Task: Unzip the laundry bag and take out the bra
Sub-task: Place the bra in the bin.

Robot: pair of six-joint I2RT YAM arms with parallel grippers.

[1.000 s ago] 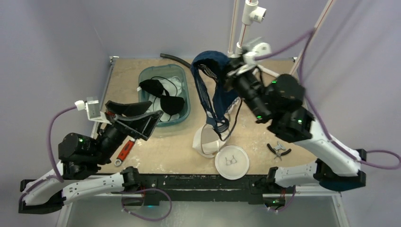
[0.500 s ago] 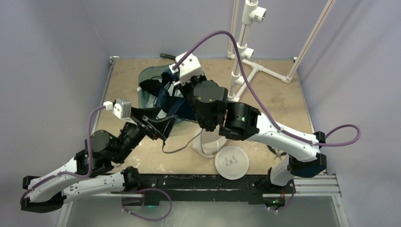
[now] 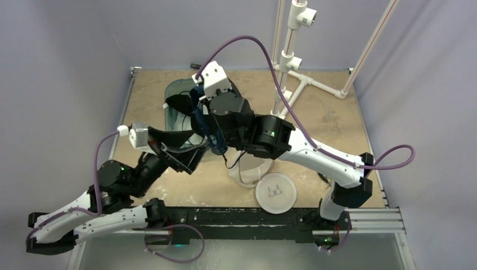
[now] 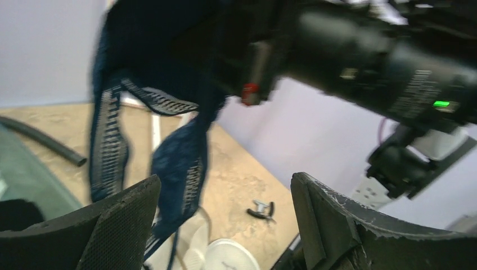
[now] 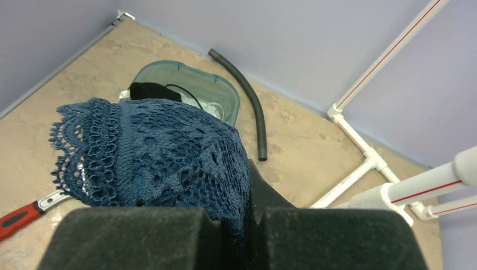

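Top external view: both arms reach inward over the tan table (image 3: 337, 129), and their wrists meet left of centre.
Laundry bag (image 3: 275, 193): on the table close to its near edge. The flat round top with the small bra outline faces up. The white mesh body sits just behind it, partly hidden under the right arm (image 3: 315, 154).
Pliers (image 4: 261, 209): small, lying on the table near the round white top, seen in the left wrist view.
Left jaws: spread wide with nothing between them, pointing toward the hanging fabric from the left.
Right jaws: pinched tight on dark blue lace, which bunches over them in the right wrist view.
Bra (image 5: 157, 157): navy lace with a scalloped edge, out of the bag and off the table. It hangs from the right jaws, with the straps and band dangling (image 4: 169, 118) in front of the left jaws.
Red-handled tool (image 5: 17, 219): on the table at the left, only partly in view.
Teal tub (image 3: 171, 90): beyond the jaws toward the far left of the table, holding a black garment (image 5: 149, 90) and something white.
Black hose (image 5: 247, 101): lies on the table just beyond the tub.
White pipe frame (image 3: 292, 62): stands at the far right, with red-striped rods leaning off it.
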